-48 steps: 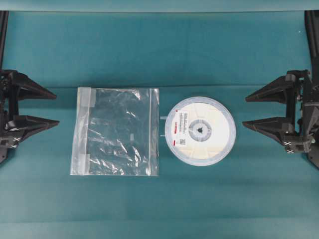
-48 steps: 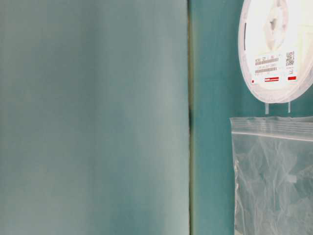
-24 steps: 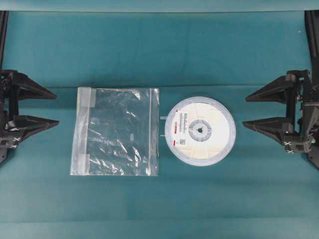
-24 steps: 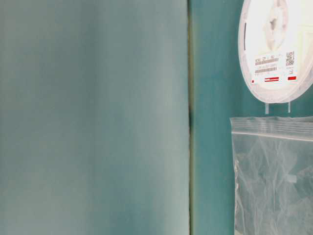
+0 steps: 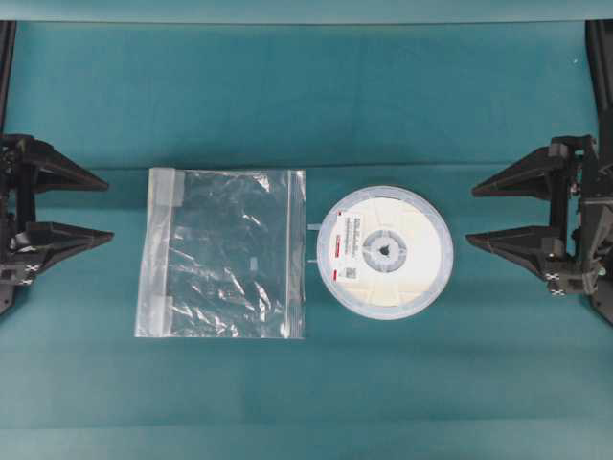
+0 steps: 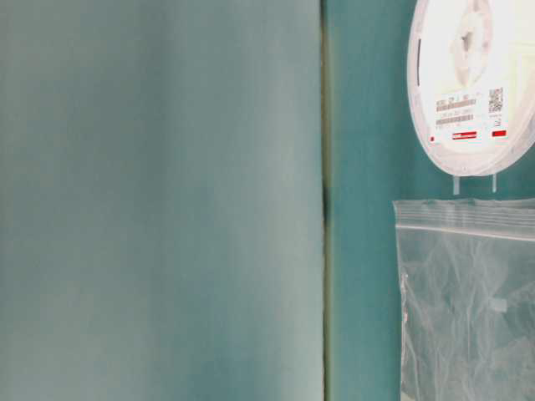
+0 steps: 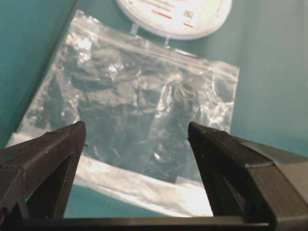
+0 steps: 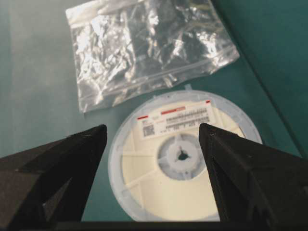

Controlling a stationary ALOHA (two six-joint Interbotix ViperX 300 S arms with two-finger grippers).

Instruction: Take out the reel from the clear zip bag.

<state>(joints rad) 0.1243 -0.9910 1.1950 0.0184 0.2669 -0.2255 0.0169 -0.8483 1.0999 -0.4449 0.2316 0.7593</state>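
The reel lies flat on the teal table, outside the clear zip bag and just right of it; it also shows in the table-level view, the left wrist view and the right wrist view. The bag lies flat and empty, its zip strip toward the reel; it also shows in the table-level view, the left wrist view and the right wrist view. My left gripper is open at the left edge, clear of the bag. My right gripper is open, just right of the reel.
A seam in the teal table cover runs across behind the bag and reel. A pale teal wall fills the left of the table-level view.
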